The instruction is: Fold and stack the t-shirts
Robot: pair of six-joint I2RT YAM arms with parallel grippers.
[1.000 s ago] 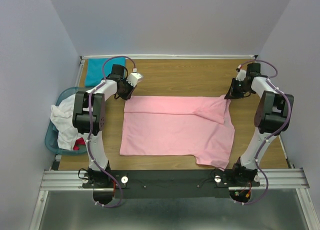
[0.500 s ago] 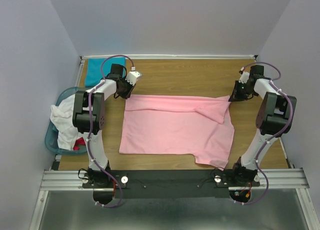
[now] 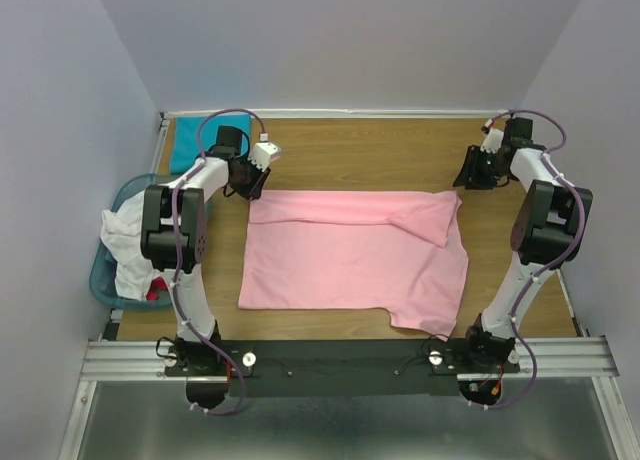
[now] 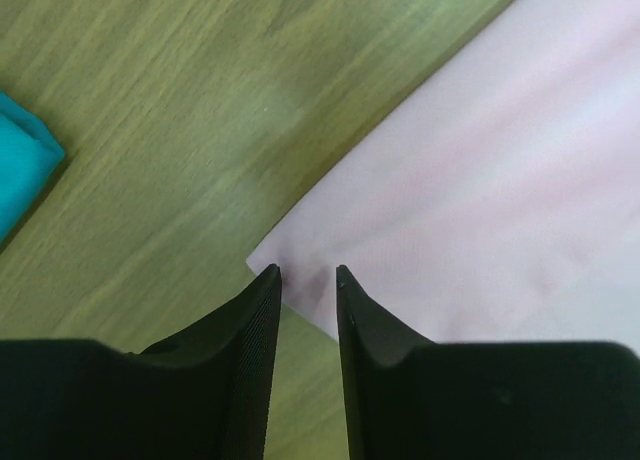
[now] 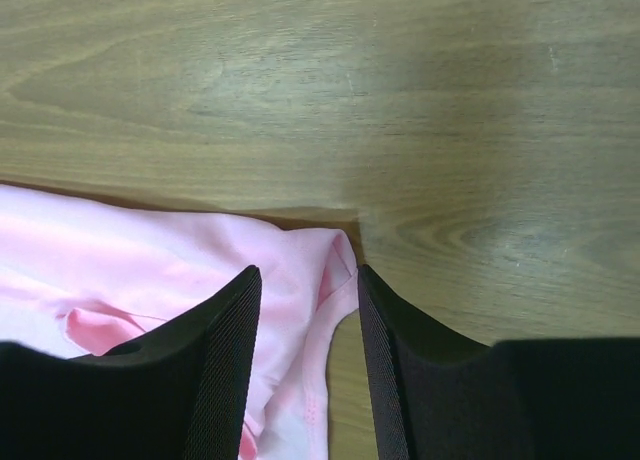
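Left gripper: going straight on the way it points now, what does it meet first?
The left gripper would probably meet the corner of the pink t-shirt, lying on the table right ahead of its parted fingertips; depth is unclear.

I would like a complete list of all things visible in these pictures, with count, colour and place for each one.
pink t-shirt: one, light pink, spread flat on the middle of the table, far edge folded over
teal shirt: one, teal, folded, far left corner of the table
white cloth: one heap, white, in the basket and hanging over its rim; number of pieces unclear
red cloth: one small bit, red, in the basket under the white cloth
basket: one, light blue, beside the table's left edge
table: one, brown wood
left gripper: one, black, open, over the pink t-shirt's far left corner
right gripper: one, black, open, over its far right corner
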